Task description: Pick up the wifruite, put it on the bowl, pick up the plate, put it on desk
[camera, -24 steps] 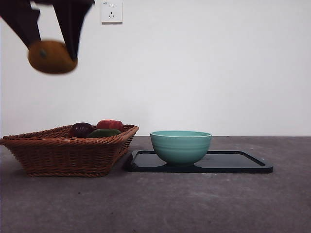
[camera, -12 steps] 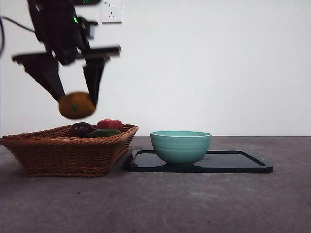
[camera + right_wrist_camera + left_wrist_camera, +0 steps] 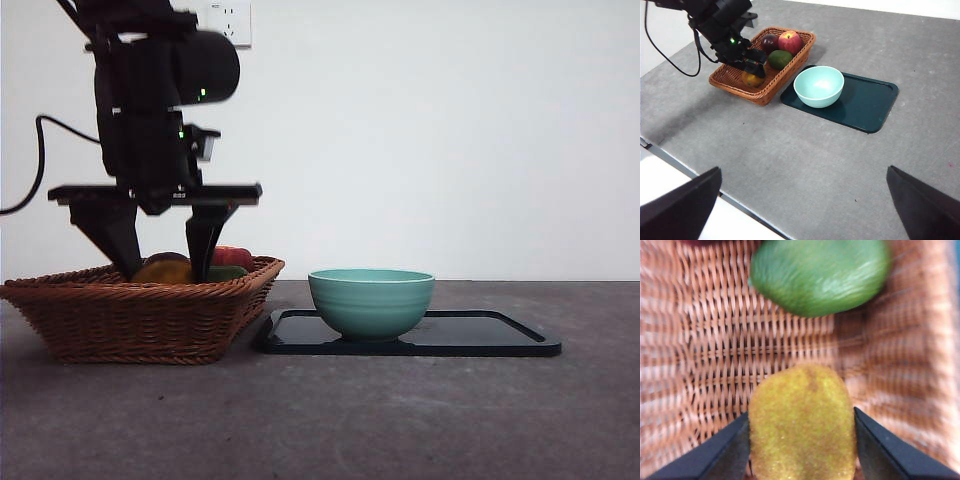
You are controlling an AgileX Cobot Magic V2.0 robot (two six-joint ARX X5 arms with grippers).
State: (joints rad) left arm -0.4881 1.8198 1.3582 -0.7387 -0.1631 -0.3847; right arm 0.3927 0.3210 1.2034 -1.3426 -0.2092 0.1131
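My left gripper reaches down into the wicker basket and is shut on the wifruite, an orange-brown oval fruit. In the left wrist view the wifruite sits between both black jaws just above the basket's weave. The right wrist view shows it at the basket's near end. The mint-green bowl stands empty on the dark plate, to the right of the basket; both also show in the right wrist view: bowl, plate. My right gripper is open, high above the desk.
A green fruit lies in the basket just beyond the wifruite. A red apple and a dark purple fruit lie at the basket's far end. A black cable hangs at the left. The desk's near edge shows in the right wrist view.
My left gripper has come down from high at the upper left, carrying the wifruite, and now holds it inside the basket. Bowl and plate have not moved.
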